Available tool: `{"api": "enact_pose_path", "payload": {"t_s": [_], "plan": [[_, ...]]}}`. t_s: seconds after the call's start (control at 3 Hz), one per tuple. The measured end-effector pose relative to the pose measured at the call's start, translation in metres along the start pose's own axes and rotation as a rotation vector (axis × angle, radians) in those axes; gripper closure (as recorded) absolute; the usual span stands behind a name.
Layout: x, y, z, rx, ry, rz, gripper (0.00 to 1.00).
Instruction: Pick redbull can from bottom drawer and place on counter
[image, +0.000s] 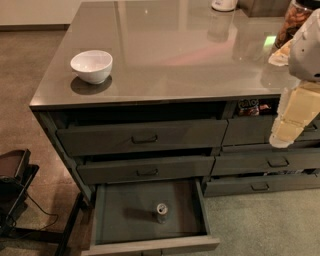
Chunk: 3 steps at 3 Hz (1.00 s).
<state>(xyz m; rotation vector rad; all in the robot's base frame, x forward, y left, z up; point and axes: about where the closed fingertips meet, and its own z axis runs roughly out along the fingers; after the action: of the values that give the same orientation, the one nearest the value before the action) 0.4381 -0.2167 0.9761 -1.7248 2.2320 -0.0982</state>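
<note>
Camera view: bottom drawer (125, 212) stands open under the front edge of the desk (165, 45), left half; redbull can (161, 212) upright on its floor, untouched. Pick and placing both left to do. Gripper (283, 134) hangs off the front-right corner, before the upper drawers; released. Can sits well apart, lower, toward the left side

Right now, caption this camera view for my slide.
Redbull can upright in open bottom drawer; end effector at far right, before the drawer fronts; white bowl on counter.
</note>
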Motion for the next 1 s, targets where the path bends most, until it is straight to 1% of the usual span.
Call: {"api": "enact_pose_path", "payload": {"t_s": [0.33,0.67,1.0], "plan": [[0.000,0.000,0.000,0.000,0.000,0.000,0.00],[0.000,0.000,0.000,0.000,0.000,0.000,0.17],[0.003,0.004,0.023,-0.007,-0.038,0.031,0.40]]}}
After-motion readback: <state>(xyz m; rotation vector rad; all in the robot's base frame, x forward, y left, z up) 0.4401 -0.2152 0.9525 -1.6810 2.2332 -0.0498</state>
